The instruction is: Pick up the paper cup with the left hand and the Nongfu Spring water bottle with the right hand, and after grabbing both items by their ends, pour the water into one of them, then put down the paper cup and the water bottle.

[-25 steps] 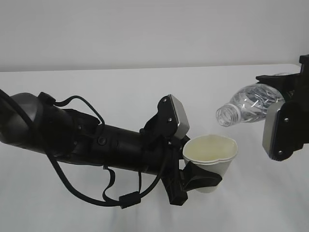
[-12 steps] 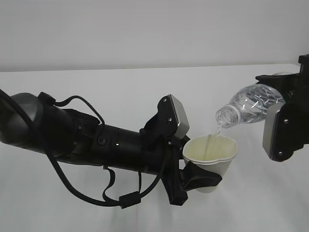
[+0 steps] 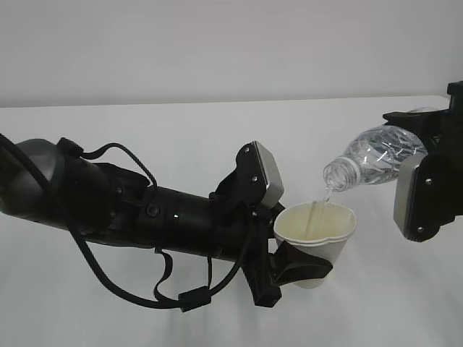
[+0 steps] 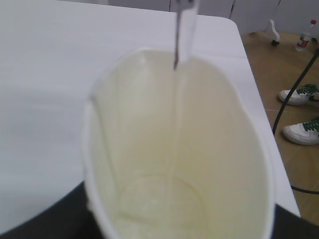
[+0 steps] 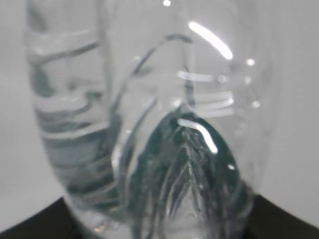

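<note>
Under my left hand [image 3: 293, 271], clamped round the paper cup [image 3: 316, 233], lies a white table [image 3: 181, 130]; wooden floor and sneakers [image 4: 301, 114] beyond. My right hand [image 3: 427, 181] pinches the Nongfu Spring water bottle [image 3: 372, 157], its label end hidden; the water [image 3: 316, 210] streams into the cup.

The paper cup [image 3: 316, 238] is small and white with a rolled rim and a pale cream-yellow inside. It stands nearly upright, leaning slightly, raised above the tabletop [image 3: 181, 137], with its lower body clasped in the left hand's gripper [image 3: 300, 266]; its rim is squeezed out of round. The Nongfu Spring water bottle [image 3: 374, 158] is clear, ribbed and capless, tipped with its narrow neck pointing down-left, its mouth just above the cup's rim, its base end held in the right hand's gripper [image 3: 427, 144]. The water [image 3: 315, 211] falls in 1 thin clear stream from the bottle's mouth into the cup.
</note>
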You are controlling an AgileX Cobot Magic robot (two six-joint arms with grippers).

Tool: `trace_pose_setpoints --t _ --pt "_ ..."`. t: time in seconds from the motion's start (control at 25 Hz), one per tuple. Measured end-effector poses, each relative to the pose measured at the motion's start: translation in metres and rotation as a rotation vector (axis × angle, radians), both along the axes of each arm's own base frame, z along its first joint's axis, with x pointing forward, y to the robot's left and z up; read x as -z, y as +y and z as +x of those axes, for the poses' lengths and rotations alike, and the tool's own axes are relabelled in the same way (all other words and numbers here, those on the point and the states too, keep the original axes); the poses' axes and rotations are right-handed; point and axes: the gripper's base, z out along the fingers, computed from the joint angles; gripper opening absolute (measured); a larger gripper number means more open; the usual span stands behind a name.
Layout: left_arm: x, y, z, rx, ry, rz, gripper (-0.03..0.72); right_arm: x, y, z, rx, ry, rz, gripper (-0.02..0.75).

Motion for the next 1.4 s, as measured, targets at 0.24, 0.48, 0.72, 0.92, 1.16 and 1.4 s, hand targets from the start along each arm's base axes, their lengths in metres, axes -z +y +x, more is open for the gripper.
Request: trace_pose_setpoints --t 0.24,0.48,0.72,0.92,1.16,1.4 --pt "0.0 0.0 0.0001 -0.001 0.0 0.0 0.393 0.0 0.0 0.0 0.0 0.0 0.0 0.386" --pt "0.0001 0.0001 0.0002 -0.003 0.001 0.001 0.393 -0.0001 0.0 0.0 0.0 -0.001 0.0 0.386" --pt "0.0001 0.0001 0.0002 -0.003 0.001 0.001 0.393 -0.0002 0.0001 0.0 -0.001 -0.002 0.001 0.386" --pt "0.0001 0.0001 0.0002 -0.003 0.001 0.001 0.393 -0.0002 0.0001 0.0 -0.001 -0.002 0.001 0.386" --pt "0.0001 0.0001 0.0002 -0.003 0.001 0.001 0.392 -0.0002 0.0001 0.0 -0.001 -0.002 0.0 0.386" --pt "0.0001 0.0001 0.0002 -0.003 0.001 0.001 0.392 -0.0002 0.0002 0.0 -0.006 -0.007 -0.015 0.386"
